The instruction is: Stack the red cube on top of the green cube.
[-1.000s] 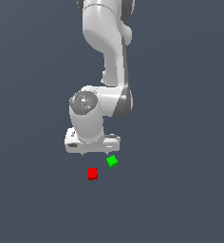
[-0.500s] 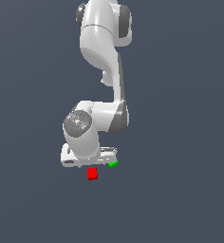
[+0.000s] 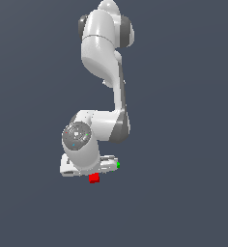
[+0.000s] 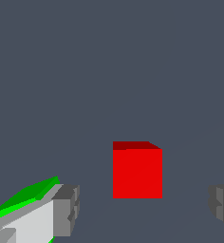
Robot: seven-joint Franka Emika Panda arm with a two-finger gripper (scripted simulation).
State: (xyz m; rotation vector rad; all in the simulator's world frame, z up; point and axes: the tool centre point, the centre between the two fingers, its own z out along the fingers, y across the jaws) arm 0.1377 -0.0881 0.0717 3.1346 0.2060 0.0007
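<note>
In the wrist view the red cube (image 4: pixel 137 173) lies on the floor between my two fingers, touching neither. The gripper (image 4: pixel 143 206) is open and empty, with one fingertip (image 4: pixel 66 209) to one side of the cube and the other at the picture's edge. The green cube (image 4: pixel 31 194) lies just beyond that first finger, partly hidden by it. In the exterior view the gripper (image 3: pixel 92 172) hangs low over the red cube (image 3: pixel 93 178). Only a sliver of the green cube (image 3: pixel 118 165) shows at the hand's right end.
The plain dark grey floor (image 3: pixel 183 202) spreads all around the two cubes. The white arm (image 3: pixel 104 53) rises above the hand. Nothing else shows.
The arm has lowered its hand toward the cubes. In the exterior view the hand now covers most of the green cube and sits just above the red one.
</note>
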